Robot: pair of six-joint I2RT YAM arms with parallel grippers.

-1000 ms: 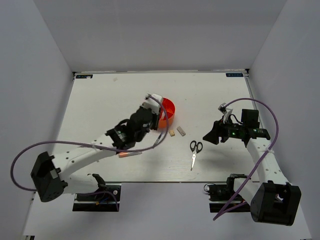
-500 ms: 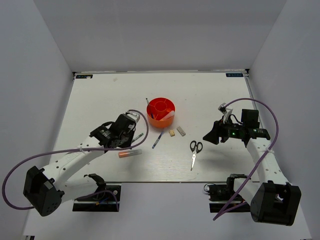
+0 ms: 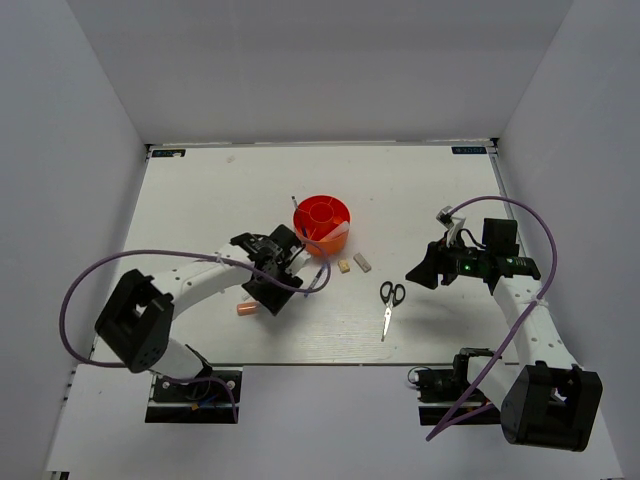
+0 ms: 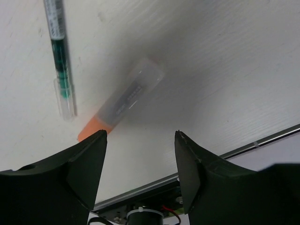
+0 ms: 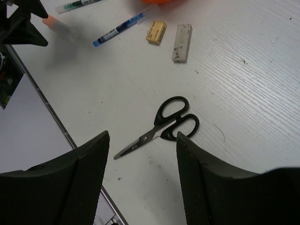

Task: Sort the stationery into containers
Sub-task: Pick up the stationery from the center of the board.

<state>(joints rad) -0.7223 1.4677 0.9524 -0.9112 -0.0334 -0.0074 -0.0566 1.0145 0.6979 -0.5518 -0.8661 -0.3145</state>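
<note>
Little looks sorted: the organizer (image 3: 322, 222) seems to hold a piece or two. A marker (image 4: 123, 101), green pen (image 4: 61, 56), blue pen (image 5: 117, 29), erasers (image 5: 156, 32) and scissors (image 5: 161, 125) lie on the desk (image 3: 200, 200) on its near side. The left claw (image 4: 140, 137) hangs released and empty over the marker, the right claw (image 5: 143, 138) likewise over the scissors.

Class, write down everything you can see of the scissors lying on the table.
The scissors are small, with two black, plastic-looking loop handles and short, silver, metal-looking blades. The blades are closed. They lie flat on the white table, in its near half and right of the middle. The handles point away from the arms and the tips point toward the near edge. Nothing touches them.
</note>
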